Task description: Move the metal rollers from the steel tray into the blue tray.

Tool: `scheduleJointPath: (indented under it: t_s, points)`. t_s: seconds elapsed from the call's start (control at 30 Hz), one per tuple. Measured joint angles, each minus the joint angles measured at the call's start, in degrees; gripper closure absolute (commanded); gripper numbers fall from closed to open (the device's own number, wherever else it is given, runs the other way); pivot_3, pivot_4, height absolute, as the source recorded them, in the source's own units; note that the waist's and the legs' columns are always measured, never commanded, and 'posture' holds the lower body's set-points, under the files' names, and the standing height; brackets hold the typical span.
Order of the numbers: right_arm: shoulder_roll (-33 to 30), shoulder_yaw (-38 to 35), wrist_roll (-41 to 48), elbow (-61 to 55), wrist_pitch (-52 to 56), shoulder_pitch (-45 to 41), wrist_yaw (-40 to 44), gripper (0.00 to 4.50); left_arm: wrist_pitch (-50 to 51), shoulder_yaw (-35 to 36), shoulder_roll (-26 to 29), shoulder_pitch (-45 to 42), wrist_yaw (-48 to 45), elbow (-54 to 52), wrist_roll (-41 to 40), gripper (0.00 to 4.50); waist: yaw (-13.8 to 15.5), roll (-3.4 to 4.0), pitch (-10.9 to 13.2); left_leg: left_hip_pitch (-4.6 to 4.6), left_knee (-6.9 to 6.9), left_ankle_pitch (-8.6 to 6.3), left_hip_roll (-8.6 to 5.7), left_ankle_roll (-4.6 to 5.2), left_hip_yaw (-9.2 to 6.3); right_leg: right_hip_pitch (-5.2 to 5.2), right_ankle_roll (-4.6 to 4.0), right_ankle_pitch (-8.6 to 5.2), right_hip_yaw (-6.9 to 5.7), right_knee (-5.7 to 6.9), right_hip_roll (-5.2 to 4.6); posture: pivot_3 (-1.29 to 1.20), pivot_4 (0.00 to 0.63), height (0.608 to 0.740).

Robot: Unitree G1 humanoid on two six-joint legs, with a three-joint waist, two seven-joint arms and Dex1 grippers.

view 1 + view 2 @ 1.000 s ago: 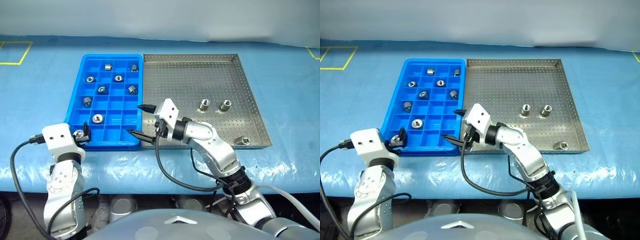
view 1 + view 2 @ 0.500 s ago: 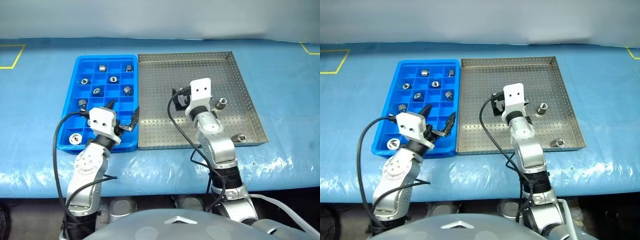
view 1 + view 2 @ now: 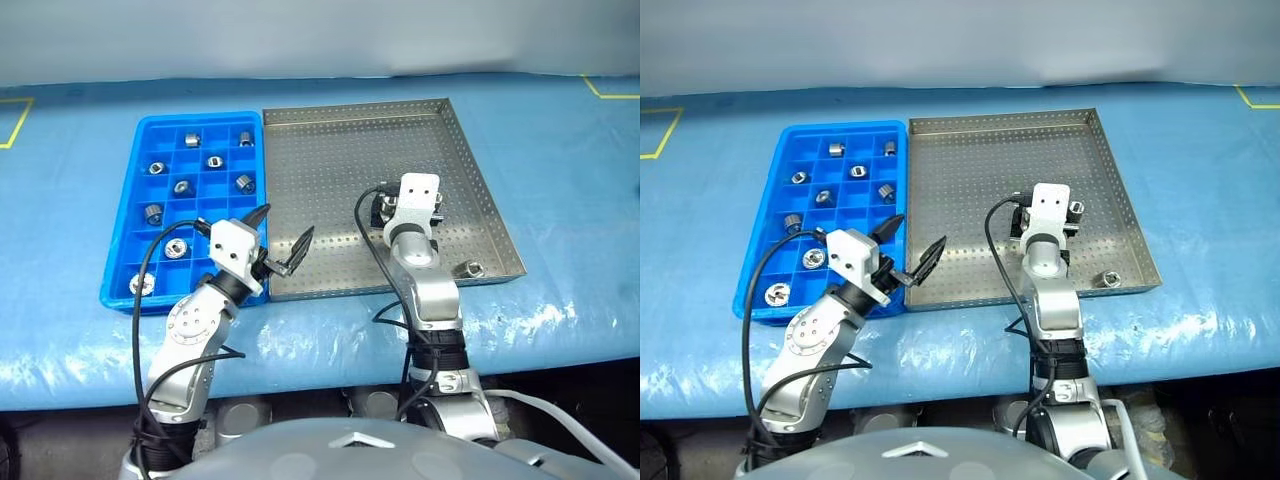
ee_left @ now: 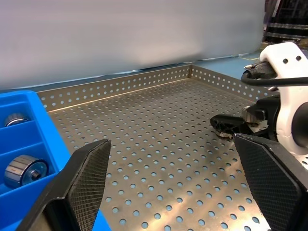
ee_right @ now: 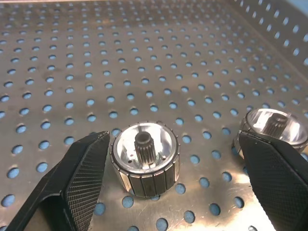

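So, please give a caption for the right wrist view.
Open right gripper straddles a metal roller on the steel tray.

Shiny ribbed metal rollers [image 5: 144, 161], perforated steel tray [image 3: 330, 190], glossy blue plastic tray [image 3: 125, 245]

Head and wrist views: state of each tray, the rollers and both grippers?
Bright blue compartmented plastic tray: nine rollers in separate cells.
Square perforated steel tray: three shiny metal rollers left on its floor.
Left gripper: open, empty, over the seam between the trays.
Right gripper: open, fingers either side of one roller, not closed on it.
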Motion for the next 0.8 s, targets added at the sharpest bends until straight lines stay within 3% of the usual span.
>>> scheduleJointPath:
  t_s: [0.3, 0.5, 0.67, 0.8]
  points:
    - [1.4, 0.2, 1.5, 2.5, -0.1, -2.3, 2.2, 2.78, -0.3, -0.4, 0.4, 1.1, -0.3, 0.0, -0.7, 0.0, -0.1, 0.01, 0.0, 0.0, -0.02, -0.02, 0.0, 0.03, 0.0, -0.01, -0.01, -0.01, 0.0, -0.01, 0.0, -0.03, 0.15, 0.74]
    - [1.2, 4.0, 2.4, -2.8, 4.6, -2.9, 7.0, 2.77, -1.7, -0.1, 1.8, 2.9, -0.6, -0.2, -1.2, 0.0, 0.1, 0.07, 0.0, -0.01, -0.02, -0.02, 0.02, 0.03, -0.01, -0.05, -0.02, -0.02, 0.0, 0.03, 0.02, -0.01, 0.15, 0.74]
    - [0.8, 10.2, 4.1, -6.1, 6.1, -10.8, 15.1, 2.77, -3.8, 2.1, 1.3, 5.0, 3.5, -2.6, 0.7, 0.0, 0.4, 0.1, 0.1, -0.02, -0.03, -0.02, 0.07, 0.03, -0.03, -0.08, -0.04, -0.03, -0.03, 0.05, 0.08, 0.07, 0.15, 0.74]
    - [1.5, 14.4, 5.0, -2.0, 4.4, -17.5, 21.3, 2.77, -4.4, 8.6, 0.2, 8.4, 8.4, -5.2, 1.2, 0.0, 1.3, 0.09, 0.1, 0.0, -0.12, -0.02, 0.1, 0.04, -0.06, -0.1, -0.09, -0.06, -0.08, 0.04, 0.09, 0.15, 0.15, 0.74]
